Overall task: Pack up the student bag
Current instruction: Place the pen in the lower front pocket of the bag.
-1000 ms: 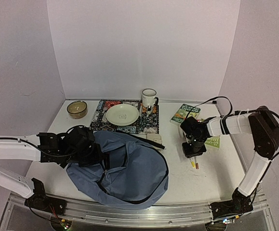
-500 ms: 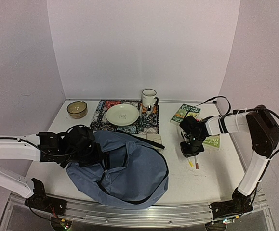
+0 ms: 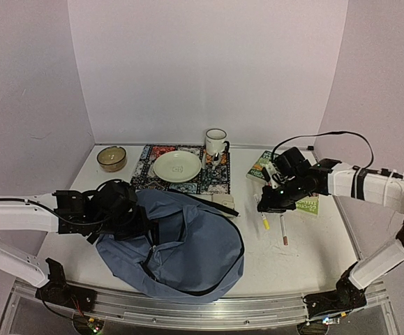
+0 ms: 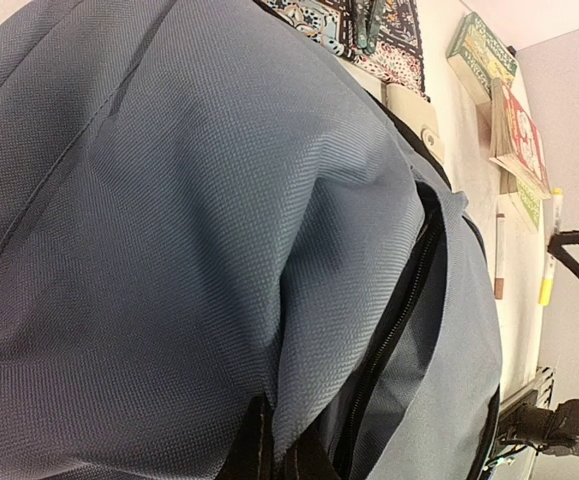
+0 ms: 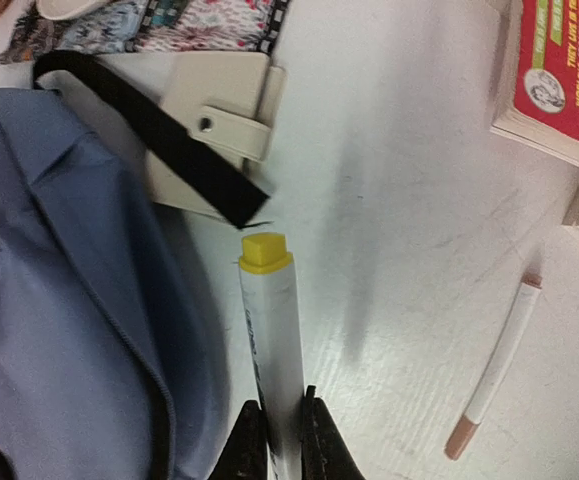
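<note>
Student bag (image 3: 181, 244): lay low and left of the middle in the top view, on the bench (image 3: 306, 269), with its zipper open a bit.
Left hand (image 4: 281, 455): was pinched shut on the bag's blue cloth by the zipper, likely to keep the mouth open.
Right hand (image 5: 277, 440): was closed on a white marker (image 5: 272, 330) with a yellow cap. The marker seemed lifted off the bench, likely to go into the bag.
Pen (image 5: 494, 372): lay on the bench at the lower right of the right wrist view, near the books (image 5: 559, 70), not picked up yet.

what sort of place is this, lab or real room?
Probably a lab robot cell: plain white backdrop walls around a white table, two white robot arms bolted at its near edge, staged props like the slate-blue fabric backpack.
</note>
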Robot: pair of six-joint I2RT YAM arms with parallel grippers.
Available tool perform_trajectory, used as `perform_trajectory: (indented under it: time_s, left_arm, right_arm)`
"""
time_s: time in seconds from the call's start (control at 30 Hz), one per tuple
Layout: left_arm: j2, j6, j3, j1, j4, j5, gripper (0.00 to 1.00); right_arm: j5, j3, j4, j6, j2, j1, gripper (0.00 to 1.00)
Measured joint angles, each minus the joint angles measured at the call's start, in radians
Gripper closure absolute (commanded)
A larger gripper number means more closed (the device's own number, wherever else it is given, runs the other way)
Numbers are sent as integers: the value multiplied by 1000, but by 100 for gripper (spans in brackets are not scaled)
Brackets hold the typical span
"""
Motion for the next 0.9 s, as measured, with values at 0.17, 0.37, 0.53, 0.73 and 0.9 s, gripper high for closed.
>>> perform_trajectory:
  time_s: [0.17,0.37,0.53,0.73,0.9]
  left_arm:
    - [0,3,2,0,-1,0,100]
    - [2,12,13,0,-10,1,100]
    - [3,15,14,0,-10,8,100]
    - [2,15,14,0,-9,12,100]
    - [2,15,14,0,-8,19,100]
  right_arm:
    - [-54,28,30,98,-27,121,100]
    - [-123,85,108,221,18,259,100]
    - [-188,174,215,309,160,363,100]
    - [-259,281,295,387,343,441,100]
    - [-296,323,329,431,425,450,100]
